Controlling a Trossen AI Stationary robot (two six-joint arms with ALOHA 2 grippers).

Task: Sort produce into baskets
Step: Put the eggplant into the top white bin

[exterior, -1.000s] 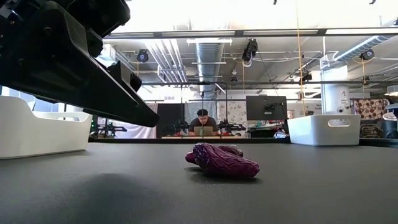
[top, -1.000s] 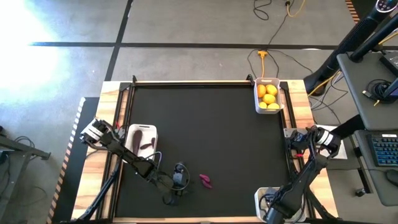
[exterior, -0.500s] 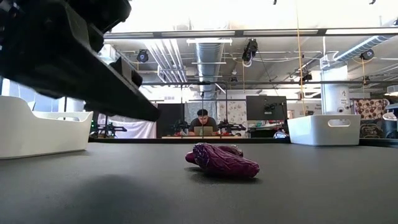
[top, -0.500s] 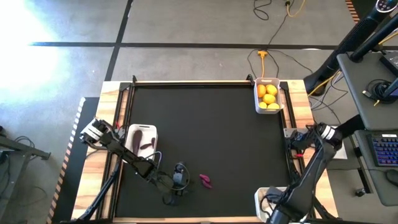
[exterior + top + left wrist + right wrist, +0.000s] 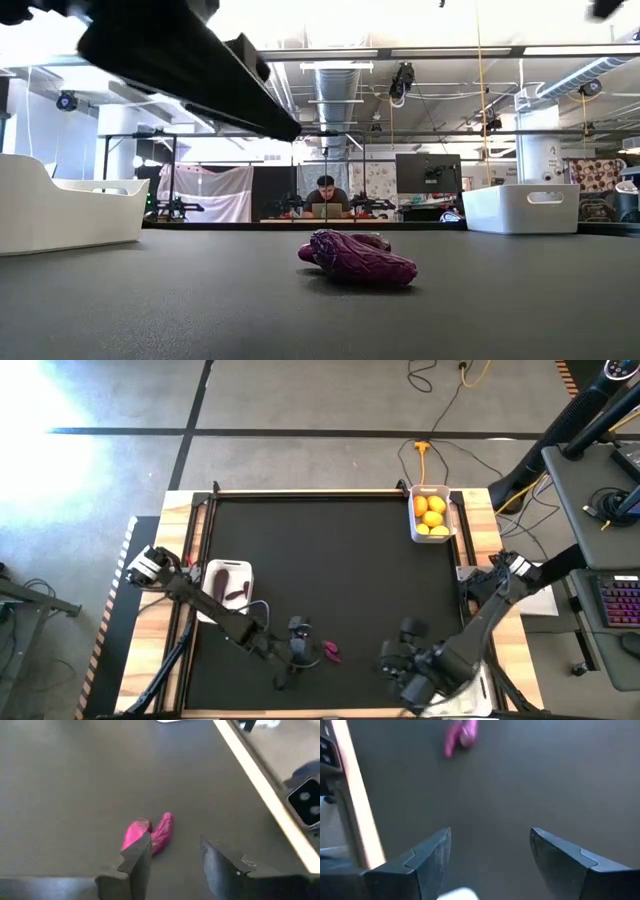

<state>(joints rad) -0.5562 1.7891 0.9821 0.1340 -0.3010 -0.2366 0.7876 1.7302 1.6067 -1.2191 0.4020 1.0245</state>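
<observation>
A dark purple vegetable [image 5: 330,652] lies on its side on the black mat near the table's front edge, also seen in the low view [image 5: 355,258]. My left gripper [image 5: 300,643] hovers open just left of it. In the left wrist view the vegetable [image 5: 161,831] lies just ahead of the open fingers [image 5: 175,845], not between them. My right gripper [image 5: 395,660] hangs open above the mat to the vegetable's right, with nothing between its fingers [image 5: 490,837]. The vegetable [image 5: 460,734] shows far ahead of it.
A white basket [image 5: 228,582] holding purple vegetables stands at the table's left edge. Another basket [image 5: 433,517] with yellow citrus fruits stands at the far right corner. The mat's middle is bare. A person sits in the room beyond the table [image 5: 325,192].
My right gripper has risen from the near right corner and swung toward the table's left, out over the mat, turning as it went. My left gripper has lifted and shifted a little toward the purple vegetable, which has stayed where it was.
</observation>
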